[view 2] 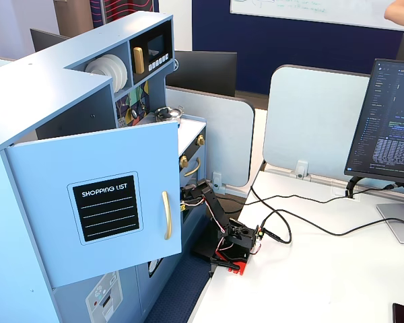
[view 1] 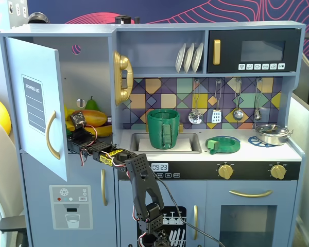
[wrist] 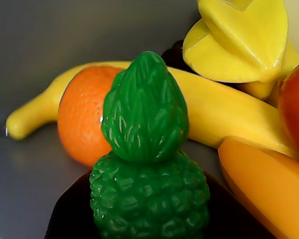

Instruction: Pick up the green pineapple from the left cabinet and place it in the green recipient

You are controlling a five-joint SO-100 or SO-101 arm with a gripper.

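Note:
The green pineapple (wrist: 149, 174) fills the lower middle of the wrist view, crown pointing up, very close to the camera. A dark jaw shows behind its base on both sides; the other jaw is hidden, so I cannot tell whether they grip it. In a fixed view my gripper (view 1: 73, 133) reaches into the left cabinet (view 1: 90, 67), whose door (view 1: 36, 103) stands open; the pineapple is hidden there. The green recipient (view 1: 164, 128), a tall dark green cup, stands in the sink to the right. In the other fixed view the door (view 2: 108, 202) hides the gripper.
Around the pineapple lie an orange (wrist: 79, 119), a banana (wrist: 224, 114), a yellow star-shaped fruit (wrist: 239, 40) and an orange-yellow fruit (wrist: 264, 184). A mango (view 1: 95, 118) and a pear (view 1: 91, 104) sit in the cabinet. A flat green-and-blue dish (view 1: 222, 144) and a pot (view 1: 273, 134) are on the counter.

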